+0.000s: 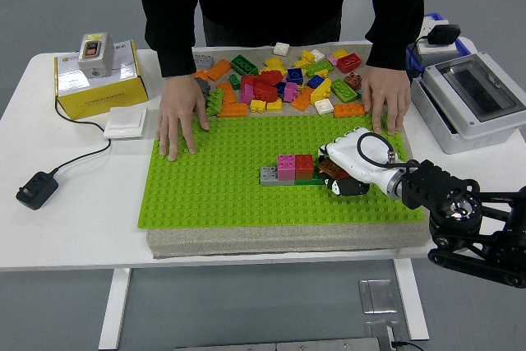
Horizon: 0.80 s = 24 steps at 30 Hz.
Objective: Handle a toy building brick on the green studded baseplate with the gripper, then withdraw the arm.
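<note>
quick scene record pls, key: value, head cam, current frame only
surface: green baseplate on white table
built row: grey brick, pink brick, red brick, side by side
right hand: on the baseplate at the row's right end, fingers curled around a brown brick
left hand: not in view
loose bricks: piled at the far edge
person's hands: flat on the baseplate's far corners

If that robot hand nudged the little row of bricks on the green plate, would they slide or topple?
Probably neither. The row of bricks looks pressed onto the studded green plate, so it should resist sliding. It is low and wide, so tipping seems unlikely. The plate itself may not shift, since a person's hands press on its far edge.
</note>
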Each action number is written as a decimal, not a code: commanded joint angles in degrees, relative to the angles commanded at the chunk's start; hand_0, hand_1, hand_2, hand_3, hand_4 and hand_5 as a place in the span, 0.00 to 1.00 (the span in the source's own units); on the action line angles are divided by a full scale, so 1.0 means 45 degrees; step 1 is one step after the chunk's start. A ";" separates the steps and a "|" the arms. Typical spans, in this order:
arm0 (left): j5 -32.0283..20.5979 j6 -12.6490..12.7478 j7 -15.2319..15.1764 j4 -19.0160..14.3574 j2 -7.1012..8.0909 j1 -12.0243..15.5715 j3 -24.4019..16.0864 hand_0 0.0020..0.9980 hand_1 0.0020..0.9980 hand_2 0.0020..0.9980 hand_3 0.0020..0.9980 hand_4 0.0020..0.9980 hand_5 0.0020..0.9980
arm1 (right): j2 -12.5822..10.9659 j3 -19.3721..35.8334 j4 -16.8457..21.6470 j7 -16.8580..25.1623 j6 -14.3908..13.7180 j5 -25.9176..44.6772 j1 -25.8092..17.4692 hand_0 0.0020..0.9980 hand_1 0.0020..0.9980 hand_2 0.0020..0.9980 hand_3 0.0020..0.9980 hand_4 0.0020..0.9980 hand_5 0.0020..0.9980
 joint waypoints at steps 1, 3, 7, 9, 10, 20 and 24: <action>-0.0001 -0.0001 -0.0001 0.0000 0.0001 -0.0004 0.0004 0.69 0.66 0.59 0.65 0.07 0.65 | -0.0002 -0.0041 -0.0014 0.0012 -0.0008 -0.0014 0.0015 0.13 0.16 0.49 0.62 0.46 0.35; 0.0006 0.0001 -0.0005 0.0000 0.0002 -0.0009 0.0005 0.69 0.66 0.59 0.65 0.07 0.65 | -0.0012 -0.0118 -0.0041 0.0036 -0.0032 -0.0047 0.0042 0.13 0.16 0.49 0.62 0.46 0.35; 0.0017 -0.0001 -0.0007 0.0000 0.0015 -0.0009 0.0009 0.69 0.66 0.59 0.65 0.07 0.65 | -0.0001 -0.0254 -0.0172 0.0056 -0.0017 -0.0184 0.0104 0.13 0.16 0.49 0.62 0.46 0.35; 0.0023 -0.0001 -0.0009 0.0000 0.0018 -0.0011 0.0008 0.69 0.66 0.59 0.65 0.07 0.65 | 0.0010 -0.0268 -0.0239 0.0059 -0.0008 -0.0225 0.0116 0.13 0.16 0.49 0.62 0.46 0.35; 0.0027 -0.0002 -0.0010 0.0000 0.0019 -0.0012 0.0008 0.69 0.66 0.58 0.65 0.07 0.65 | 0.0016 -0.0272 -0.0276 0.0060 -0.0004 -0.0242 0.0121 0.13 0.16 0.50 0.62 0.46 0.35; 0.0054 -0.0016 -0.0015 0.0000 0.0023 -0.0021 -0.0006 0.69 0.66 0.58 0.65 0.07 0.64 | -0.0004 -0.0232 -0.0404 0.0109 -0.0032 -0.0233 0.0150 0.13 0.17 0.56 0.64 0.46 0.35; 0.0085 -0.0016 -0.0018 0.0000 0.0035 -0.0032 -0.0029 0.69 0.66 0.58 0.65 0.07 0.65 | -0.0021 -0.0209 -0.0398 0.0129 -0.0060 -0.0209 0.0145 0.14 0.17 0.63 0.73 0.46 0.35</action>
